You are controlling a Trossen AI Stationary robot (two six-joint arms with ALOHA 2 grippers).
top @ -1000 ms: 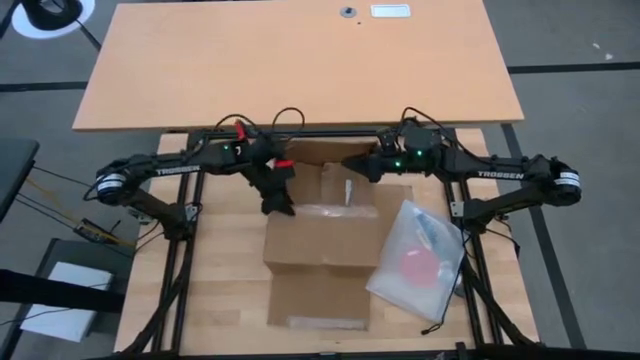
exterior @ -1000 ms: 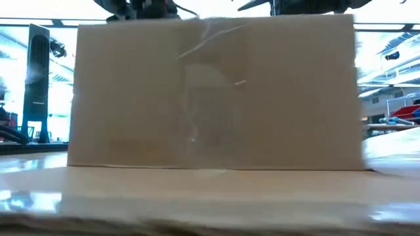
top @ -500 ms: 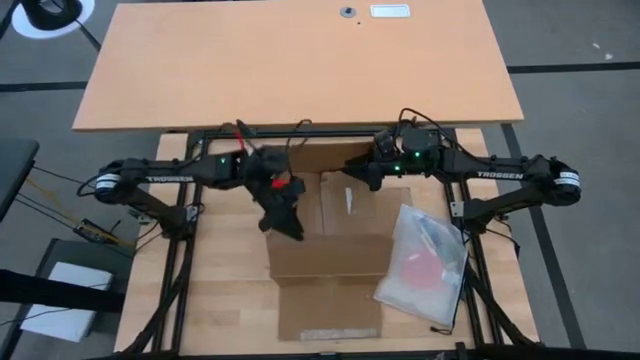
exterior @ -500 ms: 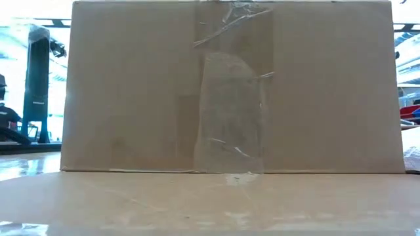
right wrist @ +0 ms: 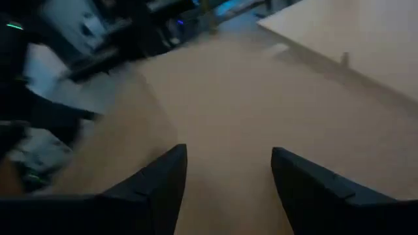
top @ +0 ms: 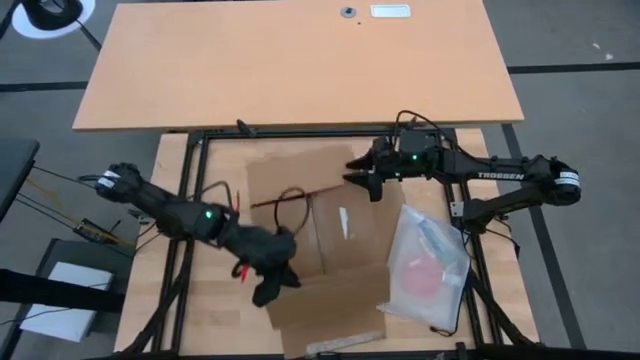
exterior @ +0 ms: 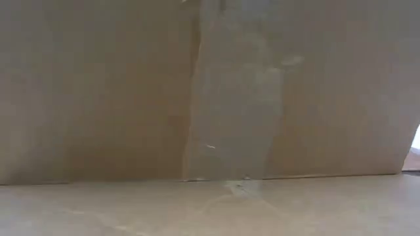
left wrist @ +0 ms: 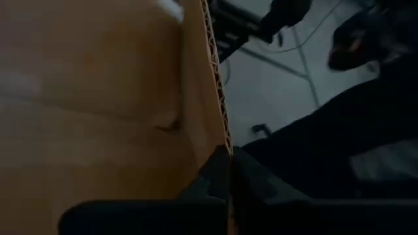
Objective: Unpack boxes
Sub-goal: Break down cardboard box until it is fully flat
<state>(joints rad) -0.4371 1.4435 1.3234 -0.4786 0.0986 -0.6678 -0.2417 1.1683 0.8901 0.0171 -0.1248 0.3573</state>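
The brown cardboard box (top: 325,235) stands open in the middle of the table. In the low view its near wall (exterior: 98,92) fills the picture, with a clear tape strip (exterior: 233,98) down it. My left gripper (top: 270,288) is at the box's near left corner, shut on a cardboard edge. My right gripper (top: 363,181) hovers open over the box's far right part, above bare cardboard (right wrist: 228,104). A clear plastic bag (top: 425,262) with something red inside lies right of the box. My left gripper pinches one corrugated cardboard edge (left wrist: 223,130) of the box between its two shut fingers (left wrist: 212,179), at the box's near left corner. The fingers come slanting from the table's left and lie across the edge. The box rests on the table.
A large light wooden desk (top: 300,60) stands beyond the far edge. The black frame rails (top: 190,200) run along the table's left and right sides. A dark cable (top: 290,195) loops over the box's left part.
My left gripper has swung from the box's far left toward the table's near edge and has shut on the cardboard edge. The box has slid toward the near edge and turned a little; its wall now fills the low view. The bag has shifted slightly with it.
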